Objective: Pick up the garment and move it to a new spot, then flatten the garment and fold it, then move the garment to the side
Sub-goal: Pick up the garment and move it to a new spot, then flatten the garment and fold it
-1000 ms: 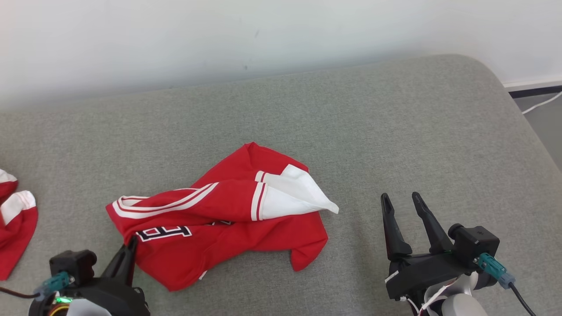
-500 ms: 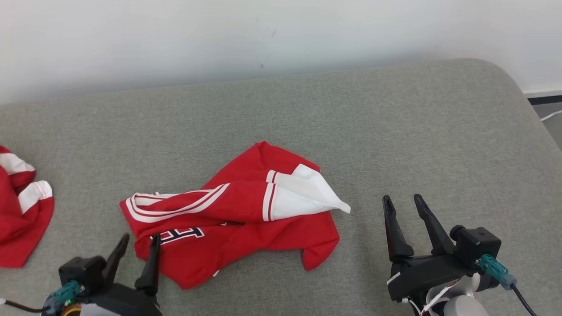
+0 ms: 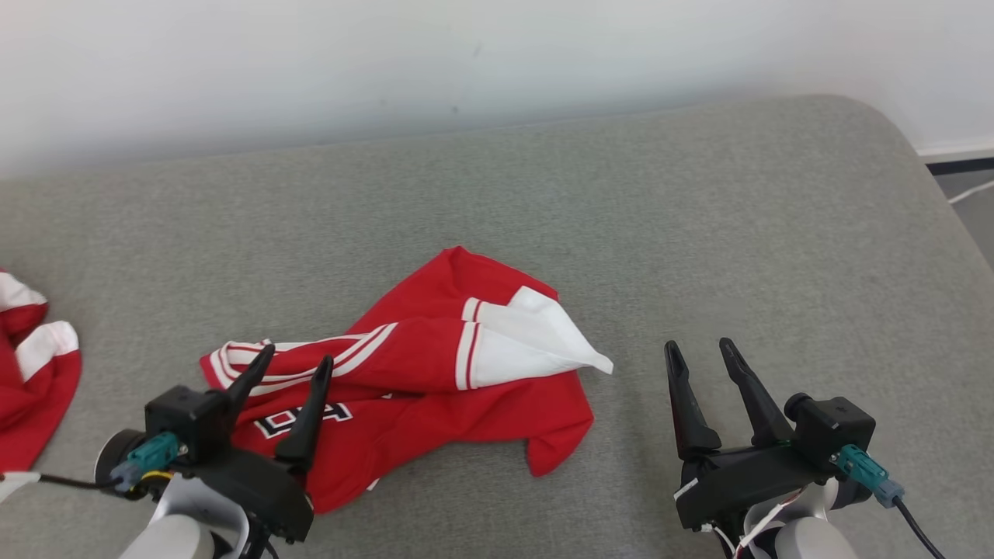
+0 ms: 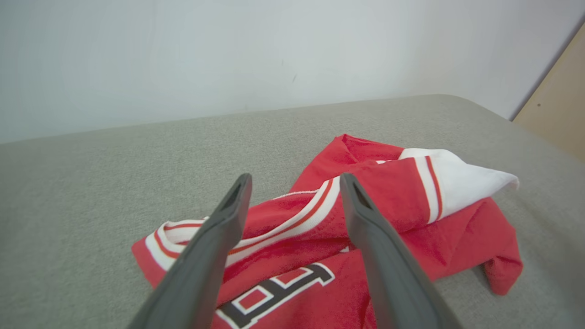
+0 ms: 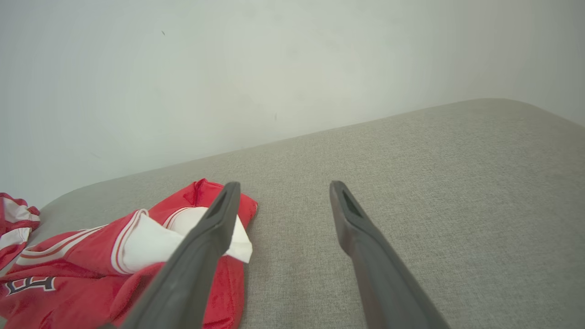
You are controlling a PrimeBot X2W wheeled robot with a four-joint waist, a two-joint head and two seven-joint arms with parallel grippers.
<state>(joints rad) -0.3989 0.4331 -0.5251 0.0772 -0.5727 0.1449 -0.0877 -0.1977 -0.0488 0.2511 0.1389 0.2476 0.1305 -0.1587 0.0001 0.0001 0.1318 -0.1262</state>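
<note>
Left wrist view shows a tan panel [image 4: 558, 103] past the garment [image 4: 402, 194].

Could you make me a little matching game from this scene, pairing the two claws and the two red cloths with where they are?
Things:
1. crumpled red jersey with a white sleeve
2. second red-and-white cloth
3. left gripper, two dark fingers
4. right gripper, two dark fingers

Places:
A. open, over bare grey cushion
B. far left edge of the head view
C. open, over the jersey's striped trim
D. middle of the cushion

Pairs: 1-D, 2-B, 3-C, 4-A
</note>
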